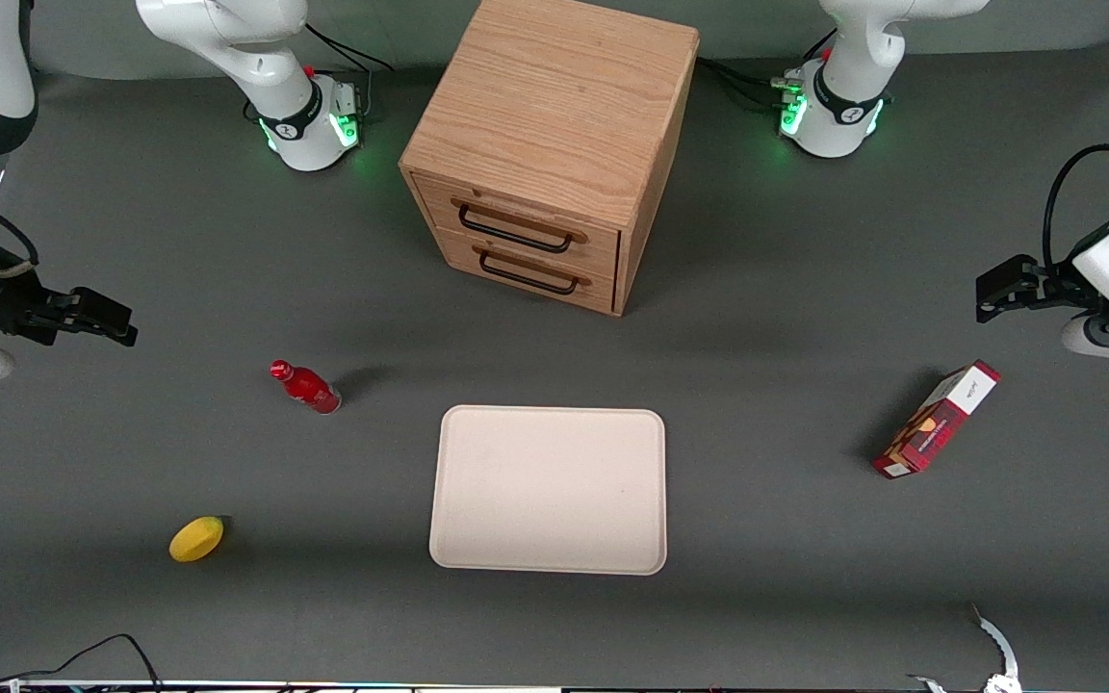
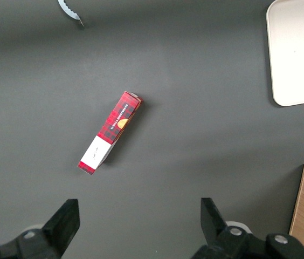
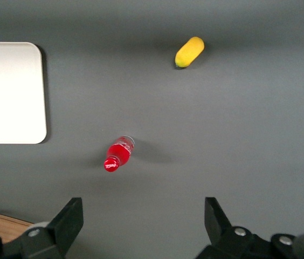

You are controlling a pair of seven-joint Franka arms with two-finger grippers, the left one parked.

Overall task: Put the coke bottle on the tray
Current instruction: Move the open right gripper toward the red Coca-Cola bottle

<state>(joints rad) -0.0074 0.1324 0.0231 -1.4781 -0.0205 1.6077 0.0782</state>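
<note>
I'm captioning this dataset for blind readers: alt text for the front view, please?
A red coke bottle stands on the grey table beside an empty cream tray; the open gripper hovers apart from it, a wooden drawer cabinet above.

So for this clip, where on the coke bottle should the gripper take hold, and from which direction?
Probably around the body, coming straight down. The coke bottle appears to stand upright on the table, apart from the tray and the lemon, so nothing crowds it. Its narrow neck offers less surface than the wider body. The gripper is open, high above it and toward the working arm's end.
</note>
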